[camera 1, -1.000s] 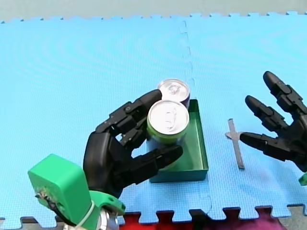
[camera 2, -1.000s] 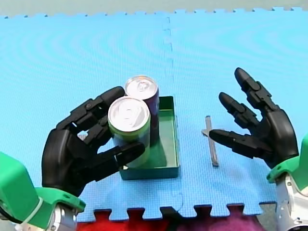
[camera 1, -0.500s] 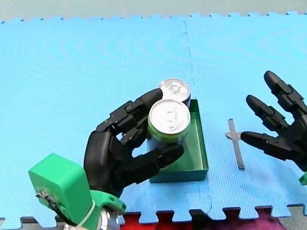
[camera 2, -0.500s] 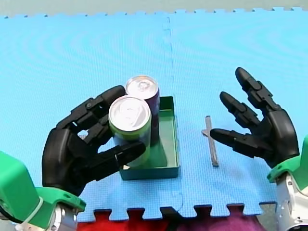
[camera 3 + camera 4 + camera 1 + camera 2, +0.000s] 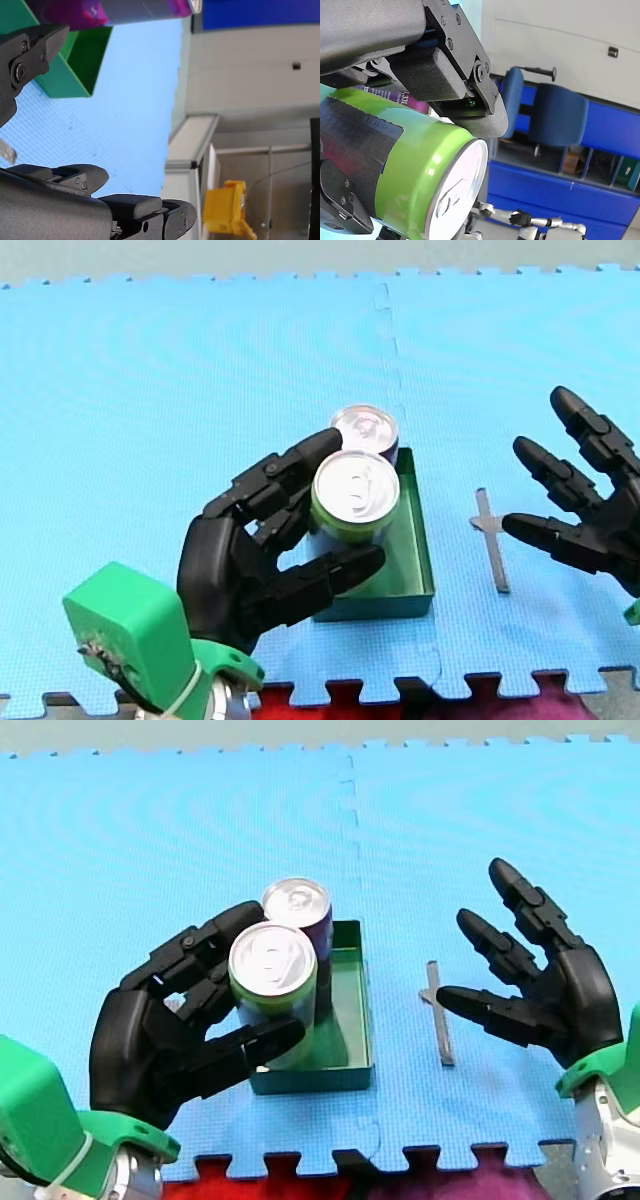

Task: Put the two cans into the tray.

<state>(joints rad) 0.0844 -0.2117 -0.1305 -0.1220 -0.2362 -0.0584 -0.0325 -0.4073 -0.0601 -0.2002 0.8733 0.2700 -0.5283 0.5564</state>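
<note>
Green can point(image 5: 272, 965): upright, silver top facing up, at the near left part of the green tray point(image 5: 347, 1020). Left hand point(image 5: 165, 1035) gripped it. The fingers point(image 5: 200, 950) wrapped the far left side and the thumb lay across the near side. The can's base was hidden behind the thumb and the tray wall, so I could not tell whether it sat on the tray floor.

The second wrist view, at that same hand, showed the green can point(image 5: 415, 170) pressed between black finger pads, with a dark band around its body.

Purple can point(image 5: 297, 905): upright in the far left part of the tray, just behind the green can and touching or nearly touching it.

The tray rested on a blue foam mat point(image 5: 150, 840).

A cross of grey tape lay flat on the mat to the right of the tray, apart from it.

Right hand point(image 5: 540, 995): held nothing, fingers uncurled, above the mat just right of the cross.
</note>
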